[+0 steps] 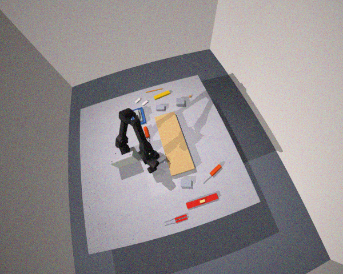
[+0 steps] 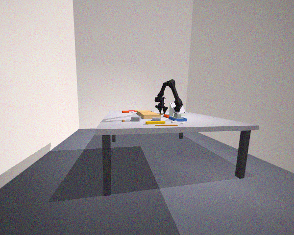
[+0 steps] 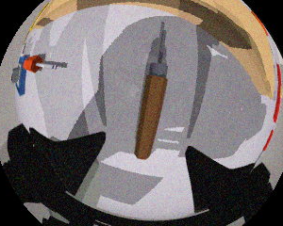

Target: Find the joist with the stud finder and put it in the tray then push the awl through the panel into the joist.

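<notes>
The awl lies flat on the table beside the panel, its brown wooden handle toward me and its metal spike pointing at the panel. My gripper is open and empty. It hangs low, right over the awl, with one finger on each side of the handle's end. The tan floor panel lies just beyond. The blue tray holds the grey stud finder. In the top view the arm hides the awl.
An orange-handled tool lies between tray and panel. Grey blocks sit at the panel's ends. A yellow bar, an orange screwdriver, a red level and red pliers lie farther off.
</notes>
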Robot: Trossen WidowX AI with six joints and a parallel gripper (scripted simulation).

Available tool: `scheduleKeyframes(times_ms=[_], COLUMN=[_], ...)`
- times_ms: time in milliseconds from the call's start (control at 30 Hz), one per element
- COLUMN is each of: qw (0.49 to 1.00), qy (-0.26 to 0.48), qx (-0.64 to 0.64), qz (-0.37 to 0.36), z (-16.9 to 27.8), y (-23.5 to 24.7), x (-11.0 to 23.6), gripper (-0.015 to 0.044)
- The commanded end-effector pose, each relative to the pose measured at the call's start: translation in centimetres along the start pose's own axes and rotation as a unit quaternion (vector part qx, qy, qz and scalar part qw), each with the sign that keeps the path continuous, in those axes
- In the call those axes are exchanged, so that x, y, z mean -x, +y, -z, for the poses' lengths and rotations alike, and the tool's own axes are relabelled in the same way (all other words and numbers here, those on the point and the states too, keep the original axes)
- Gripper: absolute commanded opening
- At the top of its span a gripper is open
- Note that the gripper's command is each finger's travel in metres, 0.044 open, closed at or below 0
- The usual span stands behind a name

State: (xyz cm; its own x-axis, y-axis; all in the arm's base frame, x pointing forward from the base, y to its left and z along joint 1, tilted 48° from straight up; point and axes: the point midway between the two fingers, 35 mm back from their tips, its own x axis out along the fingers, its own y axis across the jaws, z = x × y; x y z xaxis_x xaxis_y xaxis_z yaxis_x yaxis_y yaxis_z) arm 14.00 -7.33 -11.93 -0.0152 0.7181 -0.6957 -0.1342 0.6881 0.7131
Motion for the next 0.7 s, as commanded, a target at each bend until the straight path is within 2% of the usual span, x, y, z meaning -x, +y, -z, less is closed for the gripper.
scheduleKeyframes(times_ms=[0,500,667], qw=[1.000,1.000,1.000], qy=[0.000,0.000,0.000], qx=[-0.003,-0.003,-0.003], qz=[-0.005,-0.005,-0.005], z=[0.07,0.07,0.07], y=[0.16,0.16,0.16], x=[-0.39,-0.39,-0.39], gripper=[0.0440,0.0046,0.0013])
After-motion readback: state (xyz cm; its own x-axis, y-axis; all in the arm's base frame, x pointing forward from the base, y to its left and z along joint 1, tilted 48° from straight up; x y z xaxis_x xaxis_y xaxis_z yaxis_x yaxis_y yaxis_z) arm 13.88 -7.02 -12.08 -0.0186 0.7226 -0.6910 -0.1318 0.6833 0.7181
